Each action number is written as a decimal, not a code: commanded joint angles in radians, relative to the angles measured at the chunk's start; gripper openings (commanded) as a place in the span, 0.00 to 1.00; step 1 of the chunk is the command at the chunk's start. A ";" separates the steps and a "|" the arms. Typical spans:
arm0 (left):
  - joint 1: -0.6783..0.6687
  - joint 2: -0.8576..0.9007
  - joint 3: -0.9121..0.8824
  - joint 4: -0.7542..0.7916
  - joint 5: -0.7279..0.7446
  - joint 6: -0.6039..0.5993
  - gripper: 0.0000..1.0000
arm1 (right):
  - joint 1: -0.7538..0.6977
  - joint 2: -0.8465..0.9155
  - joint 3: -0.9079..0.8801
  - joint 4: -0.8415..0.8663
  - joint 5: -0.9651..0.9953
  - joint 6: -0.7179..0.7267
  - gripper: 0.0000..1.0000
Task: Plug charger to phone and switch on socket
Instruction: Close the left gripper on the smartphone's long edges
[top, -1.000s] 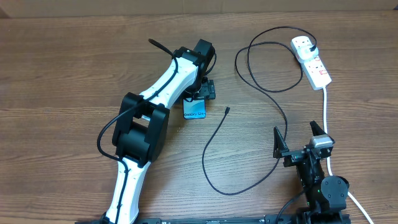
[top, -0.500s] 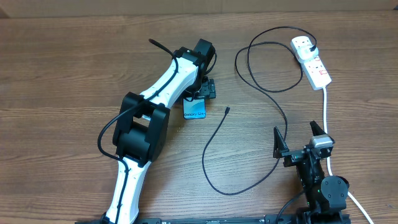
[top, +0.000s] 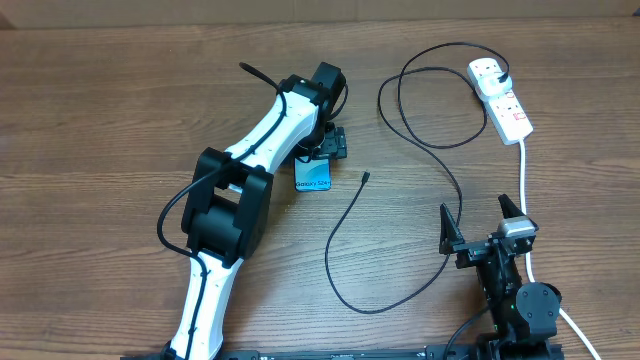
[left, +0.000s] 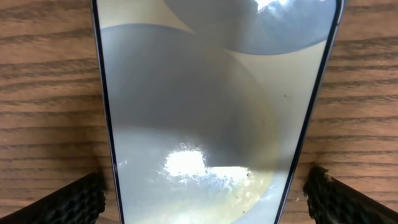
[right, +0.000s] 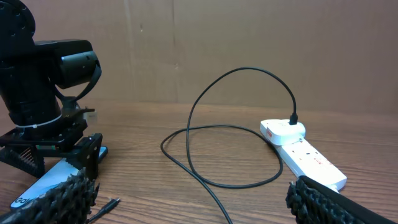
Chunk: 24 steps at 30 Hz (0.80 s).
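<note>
Table (top: 90, 100) — brown wood-grain top, grain running side to side, dull finish, fills the overhead view.
Backdrop (right: 186, 37) — plain brown board, upright along the table's far edge, faintly scuffed.

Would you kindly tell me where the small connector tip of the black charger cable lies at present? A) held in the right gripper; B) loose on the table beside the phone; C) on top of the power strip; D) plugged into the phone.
B: the connector tip lies bare on the wood just right of the phone, apart from it, and the right gripper stands open and empty.
</note>
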 joint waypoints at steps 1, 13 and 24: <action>0.002 0.066 -0.015 -0.008 -0.033 0.005 0.98 | -0.005 -0.008 -0.010 0.004 -0.005 0.005 1.00; 0.002 0.066 -0.015 -0.020 -0.031 0.005 0.87 | -0.005 -0.008 -0.010 0.004 -0.005 0.005 1.00; 0.002 0.066 -0.015 -0.028 -0.035 0.005 0.86 | -0.005 -0.008 -0.010 0.004 -0.005 0.005 1.00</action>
